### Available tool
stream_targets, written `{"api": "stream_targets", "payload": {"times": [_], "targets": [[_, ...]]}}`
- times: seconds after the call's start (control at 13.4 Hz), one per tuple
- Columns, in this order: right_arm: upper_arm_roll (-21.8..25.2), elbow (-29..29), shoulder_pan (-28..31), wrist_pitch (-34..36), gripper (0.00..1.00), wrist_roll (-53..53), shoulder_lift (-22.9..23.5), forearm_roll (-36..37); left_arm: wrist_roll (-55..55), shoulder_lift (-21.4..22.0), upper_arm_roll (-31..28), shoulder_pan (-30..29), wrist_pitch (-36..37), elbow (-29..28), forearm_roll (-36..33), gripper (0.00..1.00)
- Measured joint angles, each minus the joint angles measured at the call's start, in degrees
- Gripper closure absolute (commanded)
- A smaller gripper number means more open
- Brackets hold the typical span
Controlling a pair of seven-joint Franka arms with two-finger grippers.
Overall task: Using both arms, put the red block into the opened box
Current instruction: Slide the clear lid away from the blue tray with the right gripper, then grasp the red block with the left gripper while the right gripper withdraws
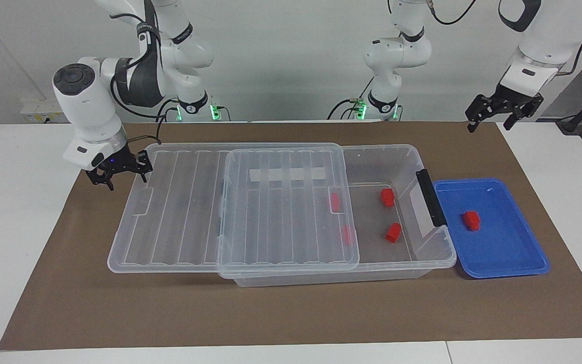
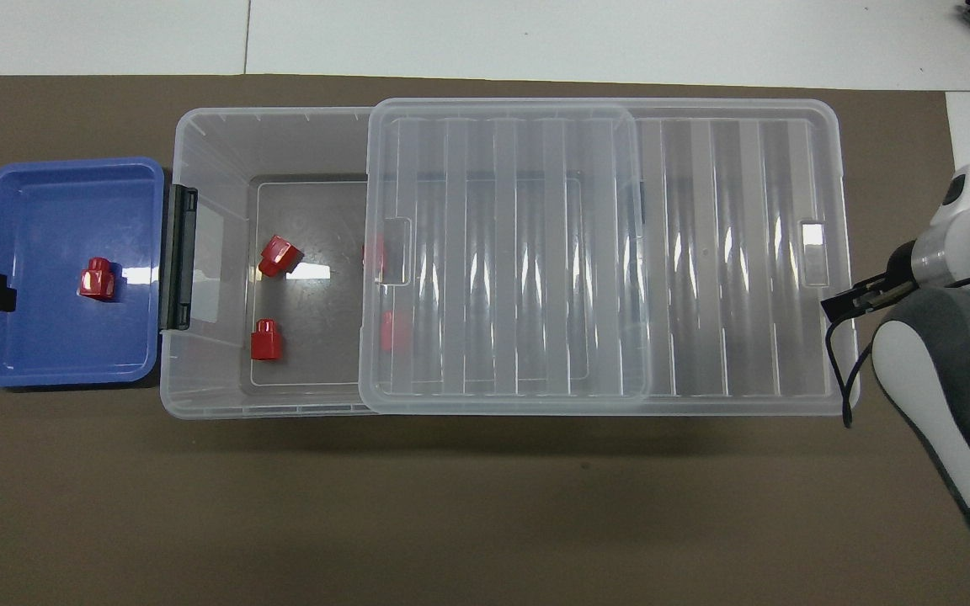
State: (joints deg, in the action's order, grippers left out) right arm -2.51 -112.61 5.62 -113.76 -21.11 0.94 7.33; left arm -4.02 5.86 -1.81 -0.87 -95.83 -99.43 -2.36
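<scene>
Now the small bright red plastic block (image 1: 471,220) lies in the shallow blue plastic tray (image 1: 518,263), which sits just beside the handle end of the large clear plastic storage box (image 1: 422,255) on the brown-covered counter (image 1: 291,313). Its ribbed transparent lid (image 1: 180,222) rests on the box, overhanging the end away from the tray, so the tray end is uncovered — four more red blocks (image 1: 392,232) lie inside. At that overhanging lid end the right gripper (image 1: 118,175) grips the lid's edge. Above the counter near the tray, the left gripper (image 1: 502,114) hangs, jaws spread and empty.
</scene>
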Motion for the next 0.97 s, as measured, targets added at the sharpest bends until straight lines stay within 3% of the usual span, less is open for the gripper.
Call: {"api": "stream_targets", "payload": {"times": [0.22, 0.37, 0.67, 0.97], "targets": [[-0.02, 0.01, -0.01, 0.0, 0.02, -0.1, -0.01, 0.03, -0.57, -1.91, 0.0, -1.45, -14.04, -7.57, -0.12, 0.0], [-0.24, 0.21, -0.06, 0.0, 0.02, -0.1, -0.3, 0.04, -3.97, -5.6, -0.01, -3.33, -22.56, -11.18, -0.17, 0.0], [-1.93, 0.55, -0.12, 1.13, 0.01, 2.48, -3.09, 0.02, -6.27, -13.69, 0.0, -6.19, -30.84, -11.93, 0.86, 0.0], [-5.02, 3.79, -0.24, 5.02, 0.0, 17.18, -5.06, -1.65, -6.32, -18.64, 0.02, -7.07, -41.07, -15.54, 1.68, 0.0]]}}
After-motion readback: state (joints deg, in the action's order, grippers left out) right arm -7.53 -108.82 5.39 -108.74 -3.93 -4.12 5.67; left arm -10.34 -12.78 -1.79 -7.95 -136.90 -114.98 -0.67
